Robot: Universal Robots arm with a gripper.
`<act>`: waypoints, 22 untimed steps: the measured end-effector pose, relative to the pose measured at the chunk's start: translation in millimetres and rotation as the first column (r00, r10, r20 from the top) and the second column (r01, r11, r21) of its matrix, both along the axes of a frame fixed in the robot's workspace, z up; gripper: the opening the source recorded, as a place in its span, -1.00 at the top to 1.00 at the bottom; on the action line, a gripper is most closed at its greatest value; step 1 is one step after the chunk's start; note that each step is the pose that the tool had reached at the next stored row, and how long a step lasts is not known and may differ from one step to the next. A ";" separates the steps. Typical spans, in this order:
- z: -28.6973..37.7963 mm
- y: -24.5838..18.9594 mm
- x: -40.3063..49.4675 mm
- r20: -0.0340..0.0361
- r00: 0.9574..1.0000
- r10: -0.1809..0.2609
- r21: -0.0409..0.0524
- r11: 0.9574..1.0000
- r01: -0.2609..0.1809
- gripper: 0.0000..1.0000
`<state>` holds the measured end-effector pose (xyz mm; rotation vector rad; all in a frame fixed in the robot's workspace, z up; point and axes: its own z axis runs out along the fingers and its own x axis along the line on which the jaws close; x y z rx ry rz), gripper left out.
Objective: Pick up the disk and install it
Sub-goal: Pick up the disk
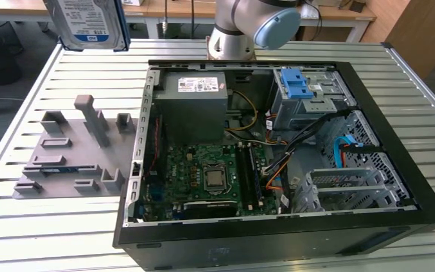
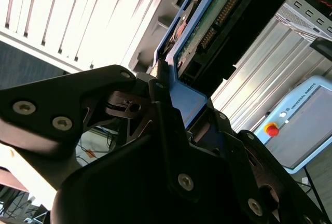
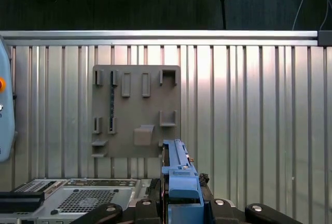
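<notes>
The disk (image 1: 89,22) hangs in the air above the slatted table (image 1: 51,226), at about 11 o'clock from the open computer case (image 1: 421,187) in the exterior view. It is held on its edge. In both wrist views its long axis runs straight away from the gripper (image 2: 174,92), which is clenched on the blue bracket at the near end of the disk (image 3: 179,175). The grey holder plate (image 3: 137,112) lies below and holds a thin dark memory stick. The drive cage (image 1: 319,105) with the blue latch is at about 4 o'clock from the disk, well apart.

disk (image 1: 88,21): blue bracket, white-blue label | fixture (image 1: 70,156): grey | table (image 1: 51,232): ribbed silver | case (image 1: 278,242): black
</notes>
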<state>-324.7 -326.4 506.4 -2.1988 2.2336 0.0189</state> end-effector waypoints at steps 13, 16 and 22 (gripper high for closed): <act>0.0 0.0 10.6 0.000 1.000 0.000 0.000 1.000 0.000 0.27; 0.0 0.0 13.1 0.000 1.000 0.000 0.000 1.000 0.000 0.27; 0.0 0.0 18.7 0.000 1.000 0.000 0.000 1.000 0.000 0.27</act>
